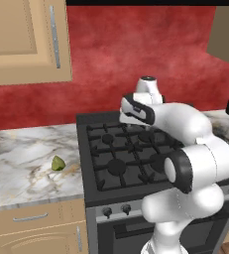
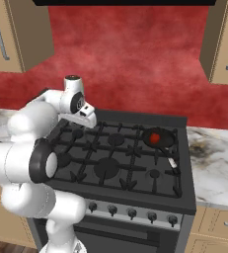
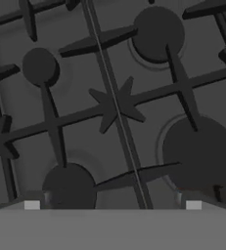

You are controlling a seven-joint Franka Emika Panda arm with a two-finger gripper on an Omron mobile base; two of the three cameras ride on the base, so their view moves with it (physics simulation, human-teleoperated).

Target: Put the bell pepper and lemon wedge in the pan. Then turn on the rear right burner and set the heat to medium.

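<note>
The small black pan sits on the stove's rear right burner, its thin handle pointing toward the front. The red bell pepper lies inside it. The yellow-green lemon wedge rests on the marble counter left of the stove. My gripper hangs over the rear left part of the stove, well away from both the pan and the wedge. In the hand view the gripper is open, with only black grates and burner caps under it.
The black stove has a row of knobs along its front. Marble counter runs to the left and counter to the right. Wall cabinets hang above the left counter. My own arm covers the stove's right side in the left base view.
</note>
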